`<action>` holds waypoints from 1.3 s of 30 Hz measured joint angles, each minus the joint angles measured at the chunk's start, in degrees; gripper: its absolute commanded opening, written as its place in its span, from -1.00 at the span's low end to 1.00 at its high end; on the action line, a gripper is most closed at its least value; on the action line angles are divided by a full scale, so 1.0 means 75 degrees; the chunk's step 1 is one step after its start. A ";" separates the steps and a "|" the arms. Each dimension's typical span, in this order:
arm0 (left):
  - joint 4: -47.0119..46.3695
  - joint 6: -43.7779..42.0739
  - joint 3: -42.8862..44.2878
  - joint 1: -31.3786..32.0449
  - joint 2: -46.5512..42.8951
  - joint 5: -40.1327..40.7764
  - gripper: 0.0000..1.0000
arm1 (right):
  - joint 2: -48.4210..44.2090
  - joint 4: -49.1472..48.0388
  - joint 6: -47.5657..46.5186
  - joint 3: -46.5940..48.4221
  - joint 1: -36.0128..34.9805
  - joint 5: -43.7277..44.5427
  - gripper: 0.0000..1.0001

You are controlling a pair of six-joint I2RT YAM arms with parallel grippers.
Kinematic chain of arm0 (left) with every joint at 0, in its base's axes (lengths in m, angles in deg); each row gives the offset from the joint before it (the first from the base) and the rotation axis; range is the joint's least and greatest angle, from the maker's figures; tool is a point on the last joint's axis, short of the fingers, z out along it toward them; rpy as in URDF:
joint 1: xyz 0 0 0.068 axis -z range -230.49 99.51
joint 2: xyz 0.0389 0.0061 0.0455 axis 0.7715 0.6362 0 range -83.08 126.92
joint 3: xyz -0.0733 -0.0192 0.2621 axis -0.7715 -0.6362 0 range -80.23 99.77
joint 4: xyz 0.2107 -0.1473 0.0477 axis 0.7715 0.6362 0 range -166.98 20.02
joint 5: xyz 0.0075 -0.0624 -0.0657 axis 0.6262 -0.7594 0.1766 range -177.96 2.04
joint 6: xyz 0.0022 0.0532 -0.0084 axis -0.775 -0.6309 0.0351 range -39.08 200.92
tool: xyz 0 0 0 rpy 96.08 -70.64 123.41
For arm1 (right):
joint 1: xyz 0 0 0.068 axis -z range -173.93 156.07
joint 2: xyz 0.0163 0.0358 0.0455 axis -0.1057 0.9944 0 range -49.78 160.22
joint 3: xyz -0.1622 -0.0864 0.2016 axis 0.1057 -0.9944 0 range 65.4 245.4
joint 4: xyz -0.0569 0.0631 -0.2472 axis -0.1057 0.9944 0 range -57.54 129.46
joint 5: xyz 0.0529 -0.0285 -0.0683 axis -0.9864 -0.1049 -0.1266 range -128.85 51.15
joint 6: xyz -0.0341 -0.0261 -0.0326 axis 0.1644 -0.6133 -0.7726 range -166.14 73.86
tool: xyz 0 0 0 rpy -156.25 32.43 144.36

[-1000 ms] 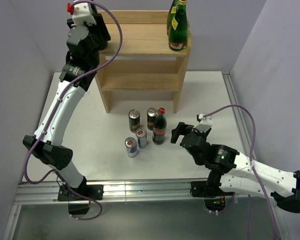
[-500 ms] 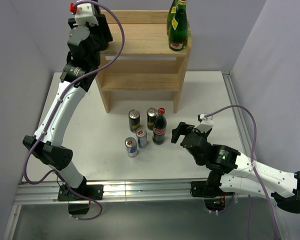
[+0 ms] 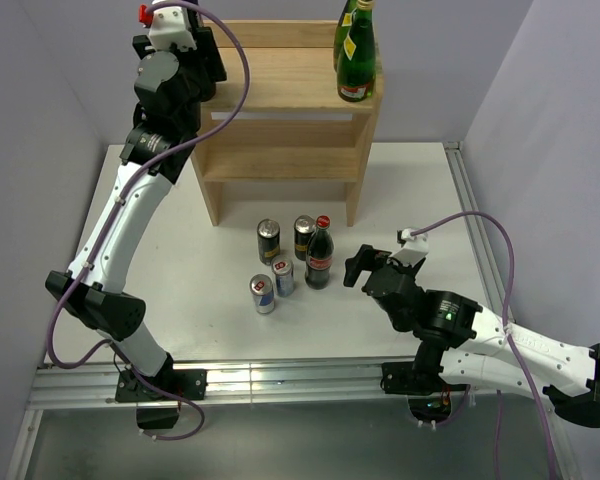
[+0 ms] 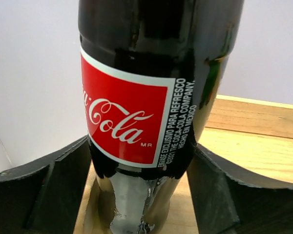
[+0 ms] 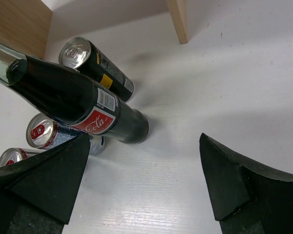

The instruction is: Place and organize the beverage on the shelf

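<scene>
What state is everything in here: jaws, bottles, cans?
Left gripper: jaws opening around the cola bottle, at the shelf top.
Right gripper: jaws open, empty.
Table cola bottle: upright, capped.
Four cans: upright on the table.
Green bottles: upright on the shelf top.

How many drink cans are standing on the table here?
4, all in front of the light wooden shelf: two dark metal cans at the back, two silver-blue metal cans in front of them. None appears hidden.
</scene>
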 measured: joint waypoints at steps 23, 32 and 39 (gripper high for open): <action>0.0676 0.0848 -0.2958 0.0985 -0.2585 0.0128 0.99 | 0.0673 -0.1964 -0.1682 -0.0003 0.0000 -0.1574 1.00; 0.0778 0.1358 -0.4838 0.1629 -0.4095 0.0207 0.99 | 0.1658 -0.2818 -0.1673 -0.0393 0.0000 -0.1623 1.00; 0.0796 0.1559 -0.5327 0.1719 -0.4570 0.0233 0.99 | 0.2361 -0.3952 -0.1358 -0.1148 0.0000 -0.0892 1.00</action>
